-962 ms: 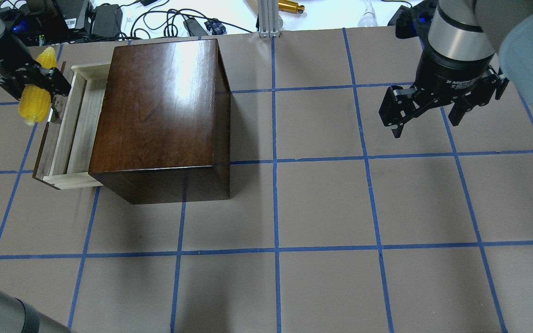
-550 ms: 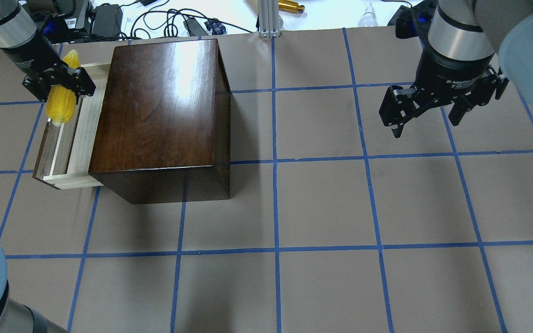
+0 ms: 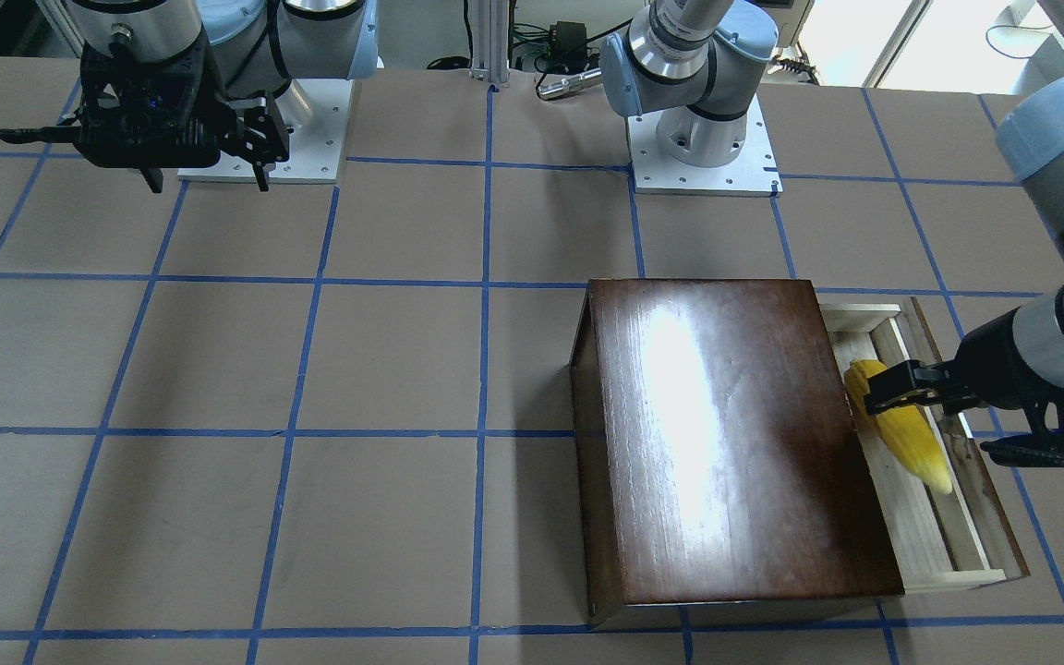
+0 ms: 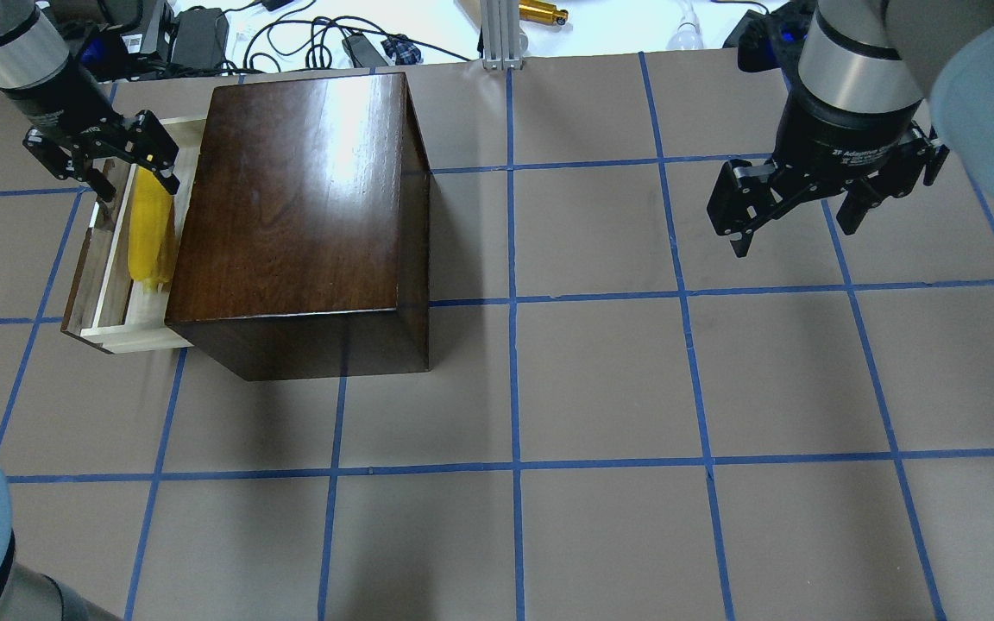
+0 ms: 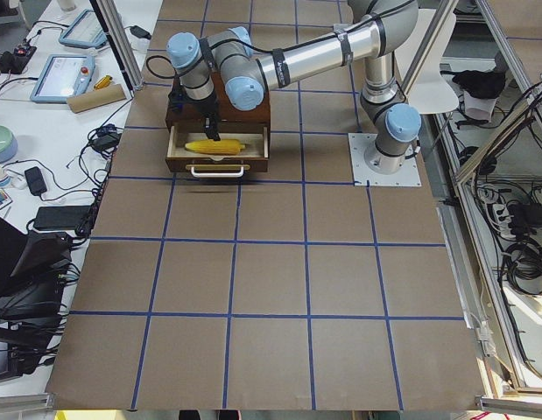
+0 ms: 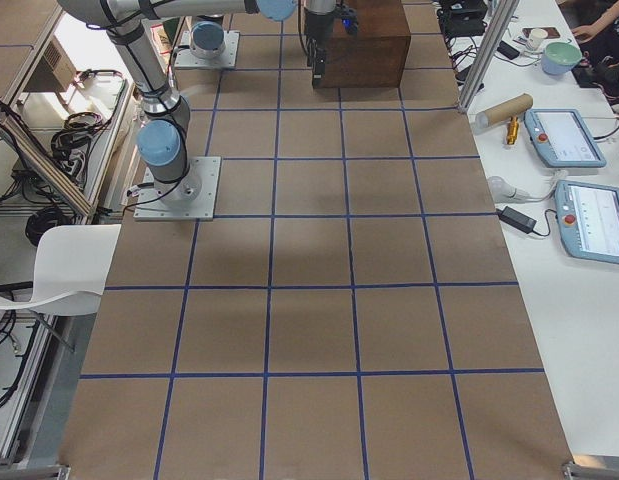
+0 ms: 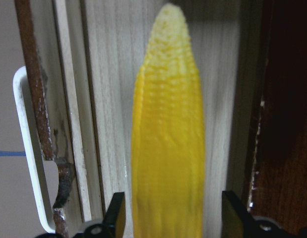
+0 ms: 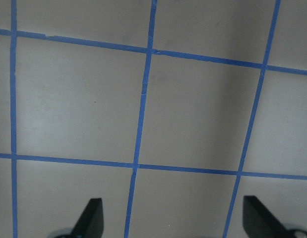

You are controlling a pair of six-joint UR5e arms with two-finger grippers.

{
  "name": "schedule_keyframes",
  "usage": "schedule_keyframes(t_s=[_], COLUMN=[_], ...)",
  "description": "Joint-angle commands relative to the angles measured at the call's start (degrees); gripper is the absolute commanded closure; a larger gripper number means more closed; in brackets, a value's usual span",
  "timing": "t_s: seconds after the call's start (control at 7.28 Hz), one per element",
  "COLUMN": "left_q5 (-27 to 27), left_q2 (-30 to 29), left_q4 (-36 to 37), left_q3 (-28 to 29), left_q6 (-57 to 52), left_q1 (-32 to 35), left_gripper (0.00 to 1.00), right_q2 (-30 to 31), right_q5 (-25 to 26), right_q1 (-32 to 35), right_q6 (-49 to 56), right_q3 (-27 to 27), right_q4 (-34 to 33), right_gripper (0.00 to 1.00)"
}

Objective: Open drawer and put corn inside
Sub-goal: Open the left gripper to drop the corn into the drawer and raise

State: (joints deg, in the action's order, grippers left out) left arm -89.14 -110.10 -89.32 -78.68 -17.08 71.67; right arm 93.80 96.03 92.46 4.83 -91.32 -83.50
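The drawer (image 4: 104, 267) stands pulled out of the glossy dark-brown box (image 4: 298, 198) on its left side. The yellow corn (image 4: 152, 231) lies lengthwise inside the drawer, slightly blurred, close to the box. My left gripper (image 4: 139, 185) is open just above the corn's thick end, its fingers (image 7: 116, 215) clear of the corn (image 7: 168, 148) on both sides. The front-facing view shows the corn (image 3: 901, 429) in the drawer (image 3: 957, 545) below the left gripper (image 3: 934, 425). My right gripper (image 4: 792, 237) is open and empty, high over the table's right side.
The drawer's metal handle (image 7: 24, 148) is on its dark front panel. Cables and power bricks (image 4: 195, 34) lie behind the table's far edge. Blue tape lines (image 4: 514, 466) grid the brown table. The arm bases (image 3: 703, 157) are at the robot side.
My left gripper moved right over the drawer with the corn, then opened. The corn dropped out of the fingers into the drawer. The right arm has not moved.
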Motion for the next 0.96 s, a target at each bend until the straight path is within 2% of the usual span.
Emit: schedule_keyframes(t_s=[0.0, 0.27, 0.82], left_q5=[0.02, -0.06, -0.24], left_q2=[3.56, 8.22, 13.33], left_q4=[-3.73, -5.76, -6.92], left_q3=[0.45, 0.54, -2.44], left_q6=[0.03, 2.64, 18.37], left_q1=[0.66, 4.24, 18.47], left_gripper=[0.0, 0.0, 0.0], right_q2=[0.07, 0.07, -0.02], right_q5=[0.04, 0.04, -0.05], right_q1=[0.0, 0.0, 0.0], right_q6=[0.0, 0.0, 0.0], right_q3=[0.0, 0.0, 0.0], right_q4=[0.0, 0.0, 0.0], right_gripper=[0.0, 0.0, 0.0])
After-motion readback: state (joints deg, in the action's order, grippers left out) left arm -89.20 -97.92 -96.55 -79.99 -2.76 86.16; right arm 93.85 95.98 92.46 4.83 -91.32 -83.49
